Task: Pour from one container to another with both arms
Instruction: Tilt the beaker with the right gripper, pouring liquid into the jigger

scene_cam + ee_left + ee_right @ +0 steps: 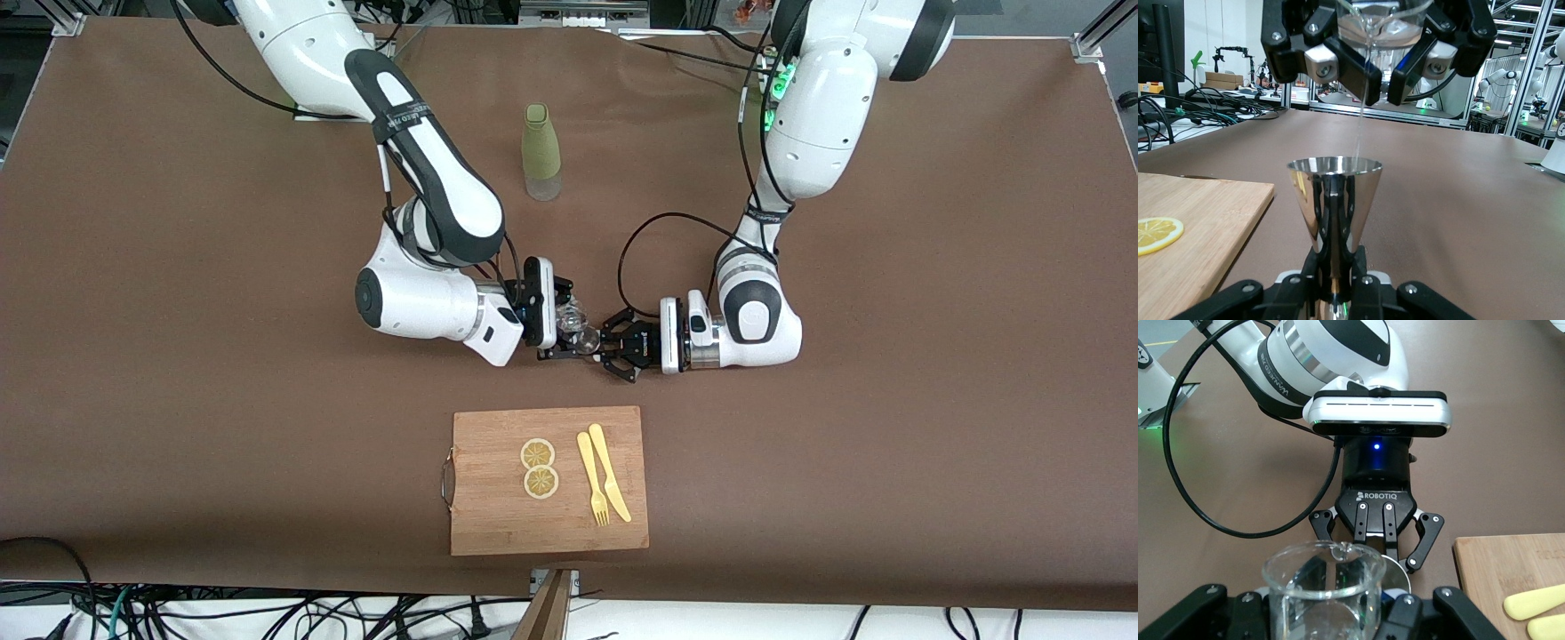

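Observation:
My right gripper (562, 318) is shut on a clear glass beaker (570, 313), tipped over on its side. The beaker (1323, 587) is low in the right wrist view, spout pointing at the left gripper (1382, 543). My left gripper (597, 345) is shut on the waist of a shiny steel jigger (587, 338), held upright just under the beaker's spout. In the left wrist view the jigger (1335, 200) stands in the left gripper (1336, 270). A thin stream of clear liquid (1361, 113) falls into it from the beaker (1381, 27) in the right gripper (1371, 67) above.
A green bottle (541, 151) stands upright farther from the front camera, between the arms' bases. A wooden cutting board (498, 524) lies nearer the camera, carrying two lemon slices (538, 453) and a yellow knife and fork (603, 476). The board (1205, 213) lies beside the jigger.

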Robot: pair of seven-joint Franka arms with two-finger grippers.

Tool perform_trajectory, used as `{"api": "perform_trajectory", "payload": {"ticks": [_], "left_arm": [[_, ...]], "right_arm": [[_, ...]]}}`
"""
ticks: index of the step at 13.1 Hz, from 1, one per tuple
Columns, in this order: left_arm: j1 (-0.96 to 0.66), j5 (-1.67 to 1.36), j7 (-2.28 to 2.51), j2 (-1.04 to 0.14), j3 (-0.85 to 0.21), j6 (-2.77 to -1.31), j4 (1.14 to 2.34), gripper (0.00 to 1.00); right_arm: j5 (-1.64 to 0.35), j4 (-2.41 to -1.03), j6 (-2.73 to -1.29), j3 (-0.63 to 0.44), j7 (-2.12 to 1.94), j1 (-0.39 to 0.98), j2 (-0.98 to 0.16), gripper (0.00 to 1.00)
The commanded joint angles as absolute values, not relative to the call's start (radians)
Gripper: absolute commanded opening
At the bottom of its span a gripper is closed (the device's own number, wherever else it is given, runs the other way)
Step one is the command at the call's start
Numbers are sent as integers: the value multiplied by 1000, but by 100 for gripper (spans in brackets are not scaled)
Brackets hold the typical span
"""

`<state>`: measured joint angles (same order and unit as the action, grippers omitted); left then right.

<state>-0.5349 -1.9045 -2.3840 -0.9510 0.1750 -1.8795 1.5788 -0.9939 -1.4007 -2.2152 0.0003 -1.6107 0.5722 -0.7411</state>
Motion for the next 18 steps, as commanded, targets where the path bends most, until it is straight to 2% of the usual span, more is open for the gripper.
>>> {"api": "perform_trajectory", "payload": {"ticks": [1,18], "left_arm": [[-543,-1937,-2405,-962,176,-1899,1559,0],[-543,-1936,-2405,-962,176,-1898,1557,0]], "right_arm": [[-971,-1367,-2220,-6,-1568,581,-750,0],[-920,-1308,-2278,-6,-1516,603,-796,0]]}}
